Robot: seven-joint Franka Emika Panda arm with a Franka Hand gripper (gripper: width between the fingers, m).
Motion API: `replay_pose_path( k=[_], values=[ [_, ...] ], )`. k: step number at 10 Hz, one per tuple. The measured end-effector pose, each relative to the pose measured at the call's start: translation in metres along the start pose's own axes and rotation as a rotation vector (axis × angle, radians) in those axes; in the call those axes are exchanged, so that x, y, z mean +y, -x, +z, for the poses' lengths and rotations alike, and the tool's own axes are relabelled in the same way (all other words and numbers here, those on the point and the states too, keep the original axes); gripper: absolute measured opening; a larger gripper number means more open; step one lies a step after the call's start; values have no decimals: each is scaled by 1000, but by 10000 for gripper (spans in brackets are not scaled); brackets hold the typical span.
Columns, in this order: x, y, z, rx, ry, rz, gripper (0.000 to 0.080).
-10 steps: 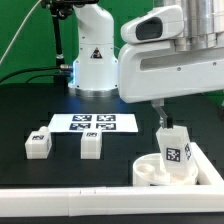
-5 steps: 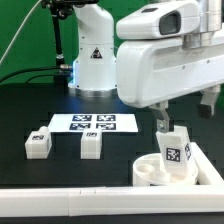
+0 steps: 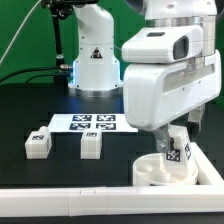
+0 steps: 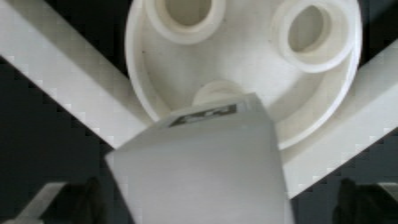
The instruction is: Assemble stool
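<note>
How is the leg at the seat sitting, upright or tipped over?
Upright, leaning slightly: the leg stands on end, its lower end at the seat. Fully socketed or not: cannot tell.

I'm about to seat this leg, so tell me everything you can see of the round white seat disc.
The round white plastic seat disc lies flat on the black table, tucked into the corner of the long white bar. It looks smooth and rimmed, with two open round sockets showing in the wrist view. A white tagged block leg stands on it, leaning slightly, its lower end meeting the disc's face.
</note>
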State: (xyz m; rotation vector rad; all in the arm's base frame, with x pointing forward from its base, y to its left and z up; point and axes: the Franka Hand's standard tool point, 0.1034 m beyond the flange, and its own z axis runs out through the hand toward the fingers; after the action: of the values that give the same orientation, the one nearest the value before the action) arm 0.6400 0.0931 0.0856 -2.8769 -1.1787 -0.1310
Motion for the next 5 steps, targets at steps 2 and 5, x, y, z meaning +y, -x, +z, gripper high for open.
replay_pose_path(
  k=[2,5],
  values=[
    [0,0,0,0,-1,89,394],
    [0,0,0,0,-1,265,340]
  ],
)
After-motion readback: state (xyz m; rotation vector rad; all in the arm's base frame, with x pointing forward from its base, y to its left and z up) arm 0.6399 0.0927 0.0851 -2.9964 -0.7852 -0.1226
